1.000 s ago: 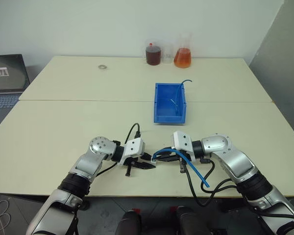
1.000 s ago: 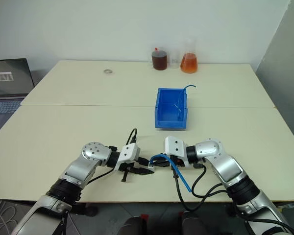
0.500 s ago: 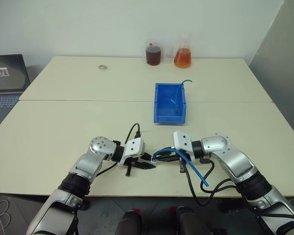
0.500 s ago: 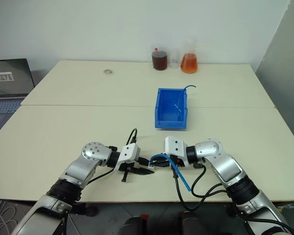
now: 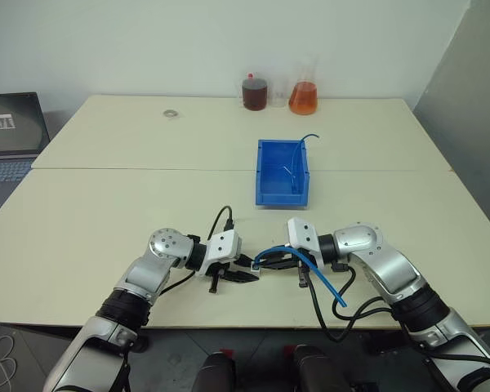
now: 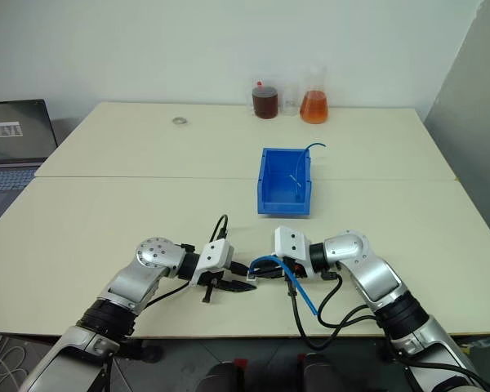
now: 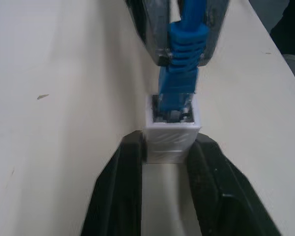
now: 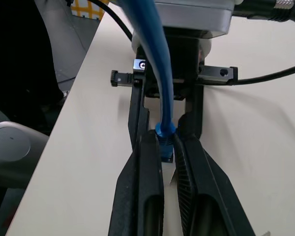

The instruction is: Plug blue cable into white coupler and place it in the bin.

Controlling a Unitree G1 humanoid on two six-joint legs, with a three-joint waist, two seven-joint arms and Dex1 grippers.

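Near the table's front edge, the white coupler (image 7: 173, 132) sits between the tips of my left gripper (image 7: 168, 147), whose black fingers (image 7: 128, 167) lie against its two sides. The blue cable (image 5: 312, 267) has its plug end seated in the coupler's socket. My right gripper (image 8: 165, 142) faces the left one and is shut on the cable's ribbed blue boot (image 7: 184, 37). From there the cable arches back over the right wrist and ends in the air. The blue bin (image 5: 262, 175) stands further back, at mid-table.
A thin teal cable (image 5: 299, 153) lies in the bin and sticks out over its far wall. Two flasks of dark (image 5: 255, 91) and orange (image 5: 304, 96) liquid stand at the far edge. A metal ring (image 5: 171, 113) lies far left. A laptop (image 5: 8, 135) sits beyond the table's left side.
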